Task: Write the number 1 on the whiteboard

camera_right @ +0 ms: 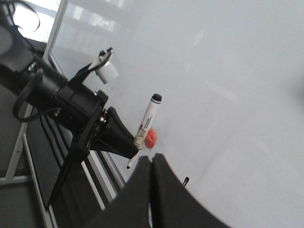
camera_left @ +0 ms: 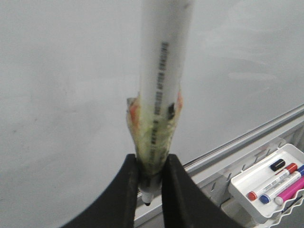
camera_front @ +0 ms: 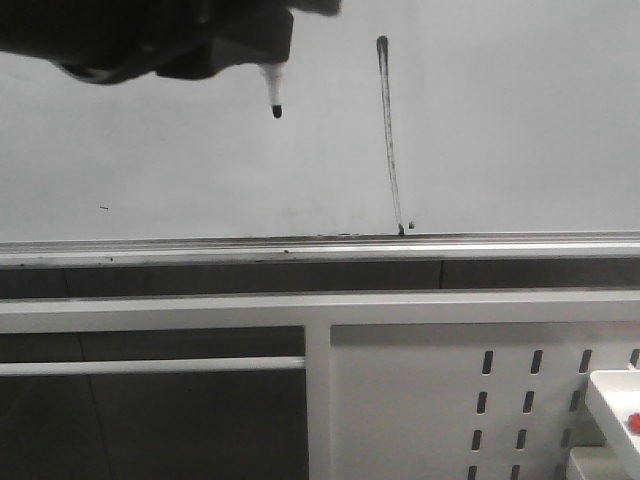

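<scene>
Gripping a marker [camera_left: 159, 95], the left gripper [camera_front: 215, 45] is cut off above.

Flat, dim grey light, with soft focus up close

The large glossy white-grey whiteboard [camera_front: 500, 130] is evenly lit and casts no hard shadows; faint bright reflections streak its top in the right wrist view. The white cylindrical marker barrel [camera_left: 164, 61] is blurred close to the lens, and the dark left claw [camera_front: 150, 40] is an underexposed silhouette.

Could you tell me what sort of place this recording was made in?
Probably a lab or office test rig: a wall whiteboard with a metal rail, a slotted white panel, and a tray of markers.
</scene>
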Controlling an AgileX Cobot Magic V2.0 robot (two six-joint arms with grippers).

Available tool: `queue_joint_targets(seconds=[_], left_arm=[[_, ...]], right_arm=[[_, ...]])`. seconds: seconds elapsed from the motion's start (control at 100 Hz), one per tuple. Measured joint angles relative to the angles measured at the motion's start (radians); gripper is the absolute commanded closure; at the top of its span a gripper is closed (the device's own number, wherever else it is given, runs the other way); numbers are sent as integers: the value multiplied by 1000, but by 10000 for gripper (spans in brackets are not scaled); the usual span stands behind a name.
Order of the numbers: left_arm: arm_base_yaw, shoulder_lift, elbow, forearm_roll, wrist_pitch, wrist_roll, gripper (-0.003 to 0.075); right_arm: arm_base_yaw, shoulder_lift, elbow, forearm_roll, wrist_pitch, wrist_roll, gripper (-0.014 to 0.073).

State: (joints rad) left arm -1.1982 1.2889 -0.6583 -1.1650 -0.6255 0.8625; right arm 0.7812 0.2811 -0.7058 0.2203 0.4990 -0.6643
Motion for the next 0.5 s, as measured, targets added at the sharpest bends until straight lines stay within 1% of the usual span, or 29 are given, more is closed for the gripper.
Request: queue_joint_targets(seconds=[0.12,0.25,0.38,0.5], left_arm=[[15,43,-2,-6,-11,-85,739],[87,52,-4,6,38,-205,740],[167,55,-25,19,156,-234,740],[221,76,-64,26,219,-241,740]], right_arm=[[0,-23,14,0,5,48,660],[0,-24,30,0,13,63,660],[0,-24,52,0,13,64,660],[0,-24,67,0,13,77,660]])
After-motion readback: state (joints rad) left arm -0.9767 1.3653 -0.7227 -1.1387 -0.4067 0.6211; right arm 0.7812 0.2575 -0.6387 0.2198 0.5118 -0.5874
